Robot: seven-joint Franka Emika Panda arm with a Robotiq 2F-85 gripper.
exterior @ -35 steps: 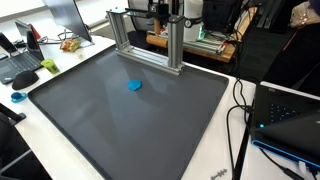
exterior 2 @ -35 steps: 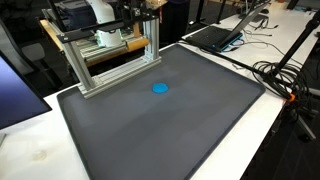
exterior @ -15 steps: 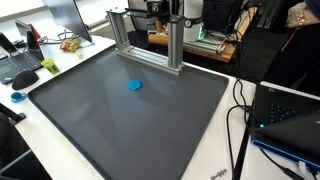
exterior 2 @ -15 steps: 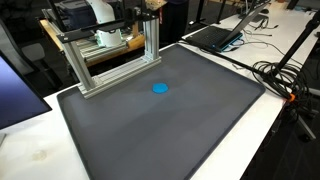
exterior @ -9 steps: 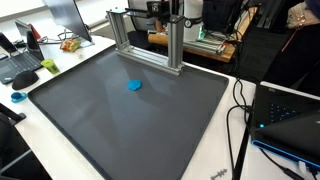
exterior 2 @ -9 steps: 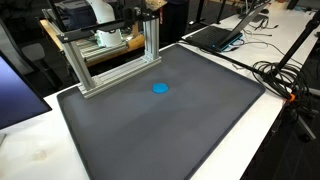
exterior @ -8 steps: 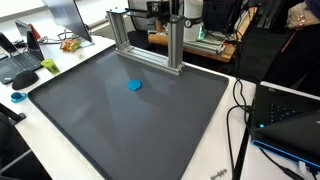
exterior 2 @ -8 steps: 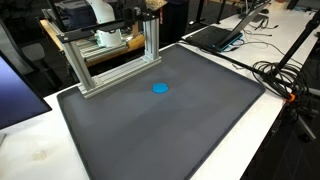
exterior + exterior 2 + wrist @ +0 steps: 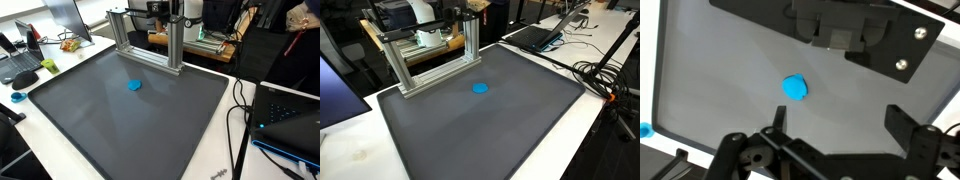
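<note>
Nothing on the mat shifted since the earlier frames: same mat, same blue piece, same spot.

In both exterior views: one small blue piece (image 9: pixel 134 85) lying flat on the one dark mat (image 9: pixel 120 120), near the middle, a little toward the one aluminium frame (image 9: pixel 150 45) standing at the mat's far edge. Same piece (image 9: pixel 479 88) alone on the mat, well apart from the frame. One open laptop (image 9: pixel 535 35) off the mat's corner, a tangle of cables (image 9: pixel 600 75) beside it. No gripper visible in either exterior view.

Wrist view: looking straight down from high up. Gripper (image 9: pixel 840 135) at the bottom edge, fingers (image 9: pixel 778 118) spread wide, nothing between them. Blue piece (image 9: pixel 795 88) just ahead of them and to one side, well below, untouched.

Step in hand, by the look of it: hovering above, lining up, no contact yet. Next move calls for centring over the blue piece, then coming straight down with the jaws kept apart.
</note>
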